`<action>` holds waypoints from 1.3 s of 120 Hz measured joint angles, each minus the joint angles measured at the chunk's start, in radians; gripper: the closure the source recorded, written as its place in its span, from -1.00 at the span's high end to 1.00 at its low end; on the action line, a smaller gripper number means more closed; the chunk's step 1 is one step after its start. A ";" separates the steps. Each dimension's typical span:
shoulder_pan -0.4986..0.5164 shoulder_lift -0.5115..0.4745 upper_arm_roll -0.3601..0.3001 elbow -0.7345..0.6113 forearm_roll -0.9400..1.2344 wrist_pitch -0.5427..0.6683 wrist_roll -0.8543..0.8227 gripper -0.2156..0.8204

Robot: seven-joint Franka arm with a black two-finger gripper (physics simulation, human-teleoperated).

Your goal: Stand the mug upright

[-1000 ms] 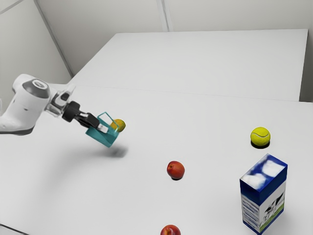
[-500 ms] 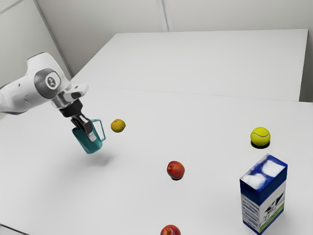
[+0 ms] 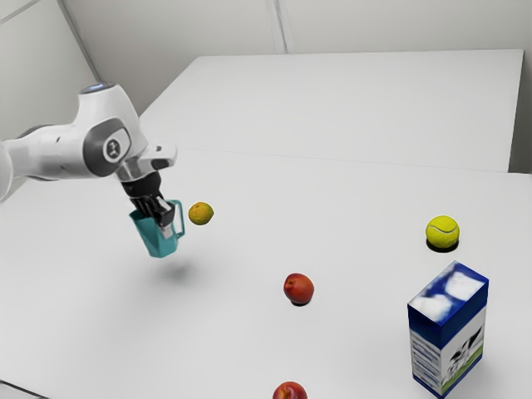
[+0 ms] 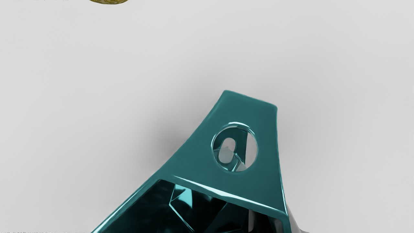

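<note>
the end effector (image 3: 167, 229) grips the teal mug (image 3: 156, 240), holding it slightly tilted above the counter (image 3: 199, 332).

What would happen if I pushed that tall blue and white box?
The box might tip if you pushed near its top, because it stands tall on a narrow base. It probably wouldn't roll, since its sides are flat. Its straight edges make it look fairly stiff, not floppy.

One teal mug (image 3: 156, 239), one blue-and-white carton (image 3: 450, 332), one tennis ball (image 3: 442, 231) and one yellow-orange fruit (image 3: 200, 214) are counted. Red fruits (image 3: 298, 288): two are recorded.
</note>
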 joint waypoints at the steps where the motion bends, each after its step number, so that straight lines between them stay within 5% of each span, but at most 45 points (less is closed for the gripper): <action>1: -0.004 -0.002 0.000 -0.004 0.002 0.003 -0.005 -0.91; 74: -0.071 -0.057 -0.004 -0.200 0.124 0.243 -0.327 -0.93; 156: -0.070 0.028 -0.007 -0.210 0.214 0.374 -0.552 -0.93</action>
